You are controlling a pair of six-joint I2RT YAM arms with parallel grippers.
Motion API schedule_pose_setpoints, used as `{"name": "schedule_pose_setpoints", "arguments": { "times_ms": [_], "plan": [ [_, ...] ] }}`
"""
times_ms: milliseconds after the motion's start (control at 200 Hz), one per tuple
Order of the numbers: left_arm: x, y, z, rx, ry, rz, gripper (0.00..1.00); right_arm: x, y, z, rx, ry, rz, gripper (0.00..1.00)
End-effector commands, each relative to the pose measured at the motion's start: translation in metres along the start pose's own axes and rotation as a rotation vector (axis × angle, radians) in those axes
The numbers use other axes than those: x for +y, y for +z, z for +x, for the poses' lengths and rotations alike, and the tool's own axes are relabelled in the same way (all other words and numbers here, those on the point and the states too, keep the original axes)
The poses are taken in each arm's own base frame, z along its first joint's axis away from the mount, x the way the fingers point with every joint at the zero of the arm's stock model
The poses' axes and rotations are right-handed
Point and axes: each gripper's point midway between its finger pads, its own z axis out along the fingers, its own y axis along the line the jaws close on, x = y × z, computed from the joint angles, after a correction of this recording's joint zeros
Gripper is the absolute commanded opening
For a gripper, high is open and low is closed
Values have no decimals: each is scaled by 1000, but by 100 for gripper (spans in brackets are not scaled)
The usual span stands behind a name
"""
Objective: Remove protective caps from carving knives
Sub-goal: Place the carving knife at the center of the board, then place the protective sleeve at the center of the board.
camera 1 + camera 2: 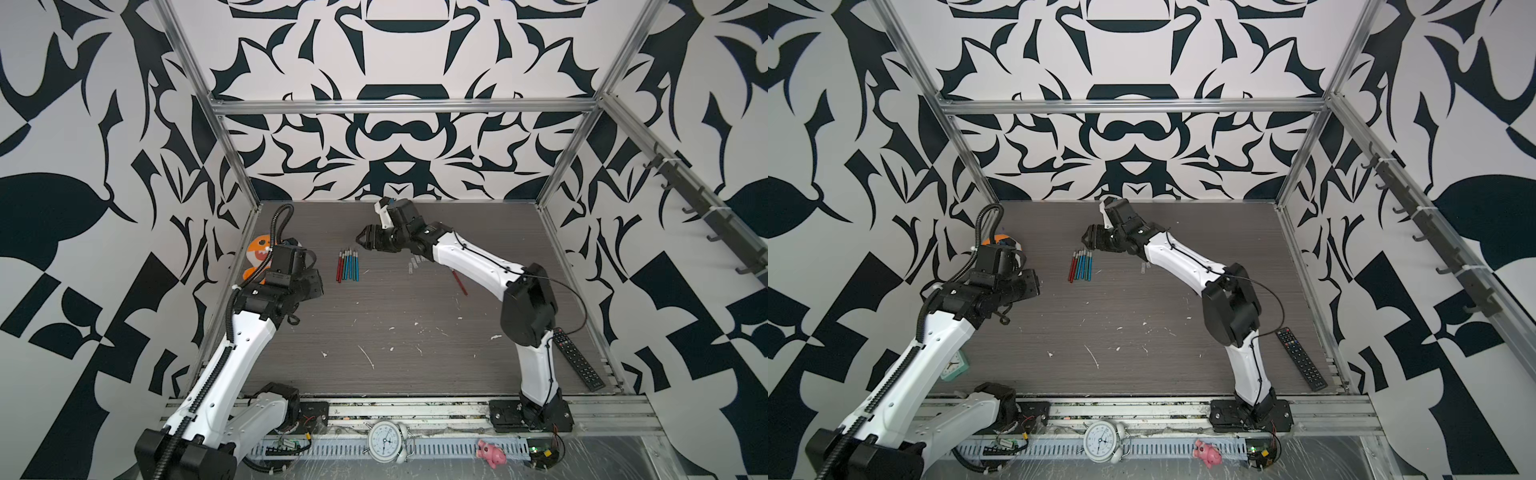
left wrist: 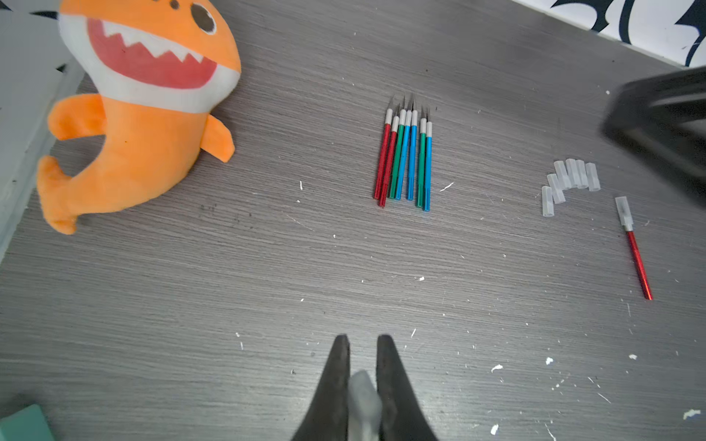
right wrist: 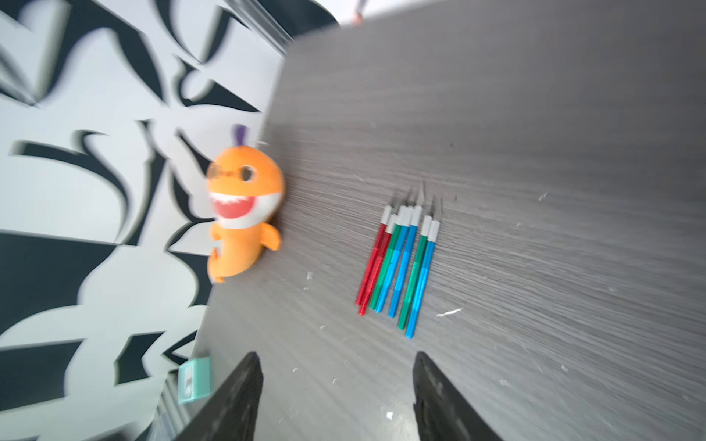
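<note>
Several carving knives (image 2: 405,152) with red, green and blue handles lie side by side, blades bare, mid-table (image 1: 348,266) (image 1: 1081,266) (image 3: 401,263). Right of them sits a cluster of several loose protective caps (image 2: 571,179) (image 1: 415,262). One red knife (image 2: 638,263) (image 1: 460,283) lies apart with a cap (image 2: 623,212) still over its tip. My left gripper (image 2: 363,338) hangs left of the row, shut on a whitish cap (image 2: 363,397). My right gripper (image 3: 336,357) (image 1: 359,239) hovers behind and right of the row, open and empty.
An orange shark plush (image 2: 145,114) (image 1: 257,253) lies against the left wall. A black remote control (image 1: 577,359) rests at the front right edge. A teal clock (image 3: 194,380) stands front left. An alarm clock (image 1: 386,441) and a pink toy (image 1: 492,452) sit beyond the front rail. White flecks dot the table.
</note>
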Motion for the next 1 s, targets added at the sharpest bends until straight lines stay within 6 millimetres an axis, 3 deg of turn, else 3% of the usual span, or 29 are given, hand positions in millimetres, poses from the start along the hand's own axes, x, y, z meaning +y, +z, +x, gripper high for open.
{"name": "schedule_pose_setpoints", "arguments": {
  "times_ms": [0,115,230,345,430,725,995],
  "plan": [
    [-19,-1,-6,36,-29,70,0,-10,-45,-10,-58,-40,52,73],
    [-38,5,-10,72,-42,91,0,-41,-90,-10,-121,-10,131,84],
    [-71,18,-12,124,-34,137,0,-87,-128,3,-169,34,228,93],
    [-106,49,-8,225,-25,181,0,-140,-159,23,-196,126,323,96],
    [-127,71,-9,274,-10,196,0,-164,-176,38,-213,171,362,98],
    [-185,145,8,433,66,204,0,-192,-217,79,-236,132,504,100],
    [-210,190,28,519,95,206,0,-197,-232,95,-240,122,534,100]
  ]
}}
